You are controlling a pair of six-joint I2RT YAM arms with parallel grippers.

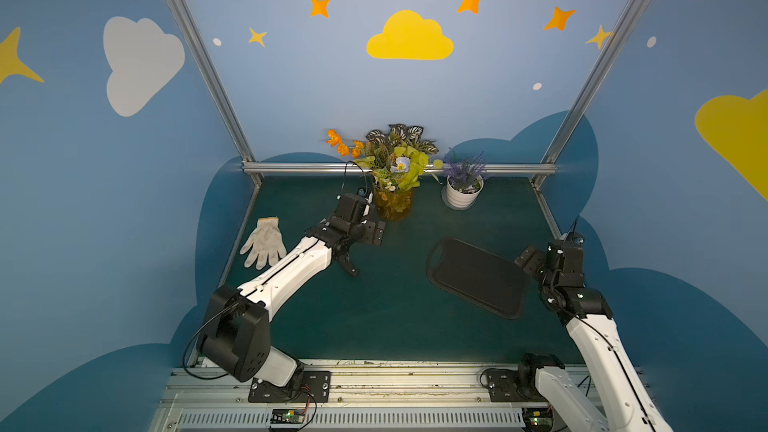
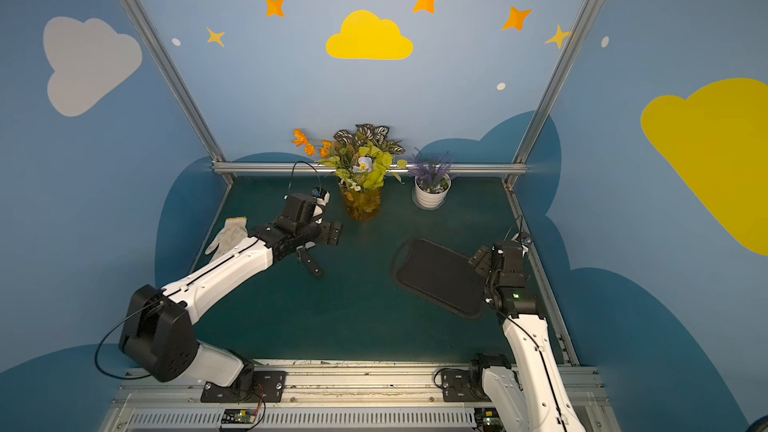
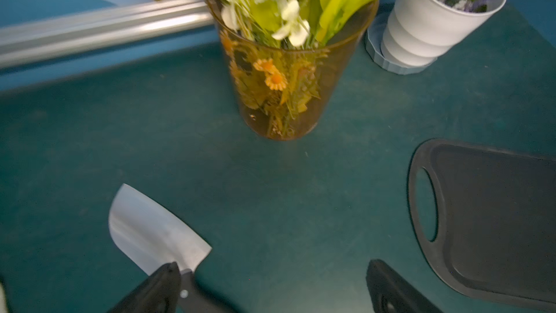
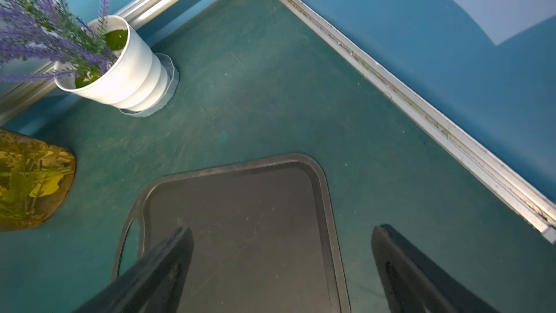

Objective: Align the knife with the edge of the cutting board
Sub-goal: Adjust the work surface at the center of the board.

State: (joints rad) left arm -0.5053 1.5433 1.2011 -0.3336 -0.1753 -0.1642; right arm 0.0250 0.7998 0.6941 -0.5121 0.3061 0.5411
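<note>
With its jaws spread wide and nothing between them, the left end effector [image 3: 272, 264] hangs low over the knife [image 3: 153, 230]. In the left wrist view one black finger [image 3: 164, 284] overlaps the spot where the blade meets the handle; whether it touches cannot be told. The knife lies flat on the green tabletop [image 1: 374, 317]. In both top views only its black handle [image 1: 349, 263] [image 2: 311, 261] shows from under the left wrist, pointing toward the robot's base.

The right end effector [image 4: 282, 228] is also wide open and holds nothing. It straddles a short edge of the cutting board [image 4: 249, 206], one finger [image 4: 168, 266] above the board and the other [image 4: 406, 272] above bare tabletop.

The cutting board [image 1: 478, 276] [image 2: 440, 276] lies slantwise on the robot's right half of the tabletop. Its handle-slot end is turned toward the knife, and the two are well apart with open tabletop between them.

Behind the left end effector stands an amber glass vase of flowers [image 1: 392, 201], with a white pot of lavender [image 1: 463, 193] beside it. A white work glove [image 1: 264, 241] lies near the left wall.
</note>
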